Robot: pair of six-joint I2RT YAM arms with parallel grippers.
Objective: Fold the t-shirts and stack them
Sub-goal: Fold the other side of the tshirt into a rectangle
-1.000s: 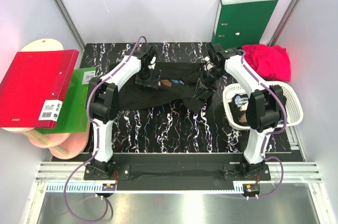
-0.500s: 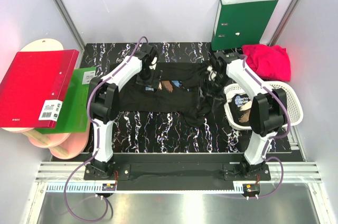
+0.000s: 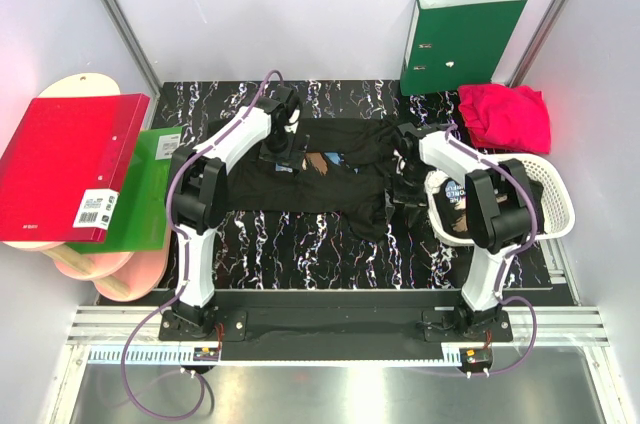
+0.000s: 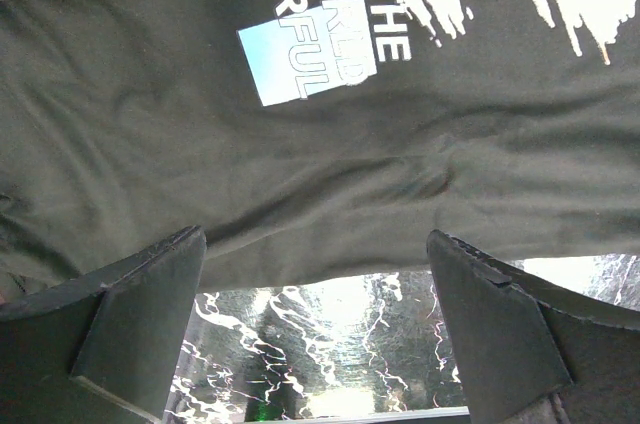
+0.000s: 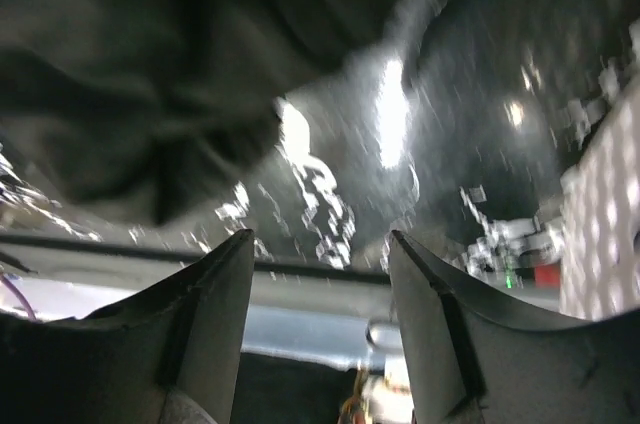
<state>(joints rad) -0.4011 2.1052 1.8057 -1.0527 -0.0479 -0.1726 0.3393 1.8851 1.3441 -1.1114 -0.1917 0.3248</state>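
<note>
Over on the left, a red binder (image 3: pixel 70 164) lies across a green one (image 3: pixel 145 194), both well clear of the work.

On the black marbled table (image 3: pixel 300 264) a black t-shirt (image 3: pixel 250 184) is spread print-side up. Its long axis runs left to right across the table, and its right end is bunched into a fold that sags toward the near edge. I cannot tell which end is the collar.

The left gripper (image 4: pixel 312 244) hovers over the shirt's far part, just beside the tan, white and blue print (image 3: pixel 325 159). Its fingers are spread wide with nothing between them.

The right gripper (image 5: pixel 318 244) sits low at the shirt's right edge, close against the white basket (image 3: pixel 548 212). Its wrist view is blurred, but the fingers stand apart and hold nothing, with dark cloth just past them.

Another black t-shirt (image 3: pixel 455 206) lies folded in the basket. Behind it a crimson-pink t-shirt (image 3: pixel 505 114) is heaped in the far right corner, beside an upright green binder (image 3: pixel 462 39).
</note>
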